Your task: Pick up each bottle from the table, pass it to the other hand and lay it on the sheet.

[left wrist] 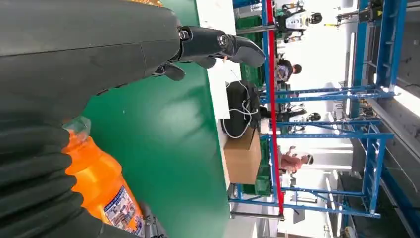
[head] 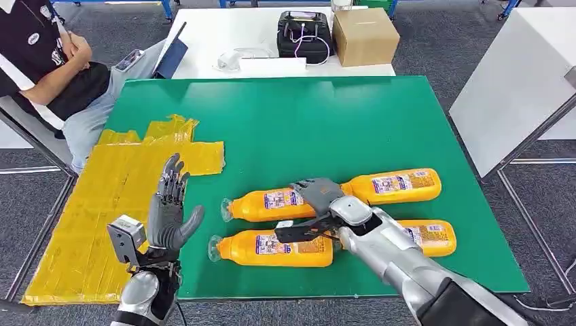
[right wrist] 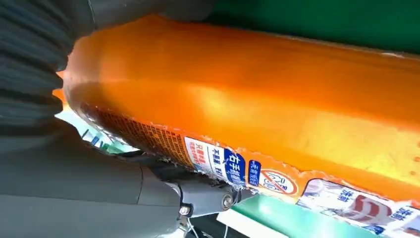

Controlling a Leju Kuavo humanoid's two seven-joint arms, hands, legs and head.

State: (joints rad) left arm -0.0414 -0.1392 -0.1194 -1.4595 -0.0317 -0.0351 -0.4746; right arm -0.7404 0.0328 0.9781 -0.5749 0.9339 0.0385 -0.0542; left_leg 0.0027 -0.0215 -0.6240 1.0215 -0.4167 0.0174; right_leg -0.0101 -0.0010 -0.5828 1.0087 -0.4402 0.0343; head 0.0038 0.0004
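Bottle (head: 270,205) seemingly under right hand (head: 319,204).

**Left wrist view: contents**

Left hand (left wrist: 99,54), grey, dark fingers (left wrist: 237,47) extended, holding nothing. Orange bottle (left wrist: 99,188), labelled, lying on green desk (left wrist: 168,148). Cardboard box (left wrist: 242,156) and black device with white cables (left wrist: 240,109) beyond. Blue racking (left wrist: 366,124); people in the background.

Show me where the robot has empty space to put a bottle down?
The yellow sheet beside the raised left hand lies bare. The far half of the green table, toward the cardboard box, is bare too. It is crowded at the near right, where four orange bottles lie close around the right hand.
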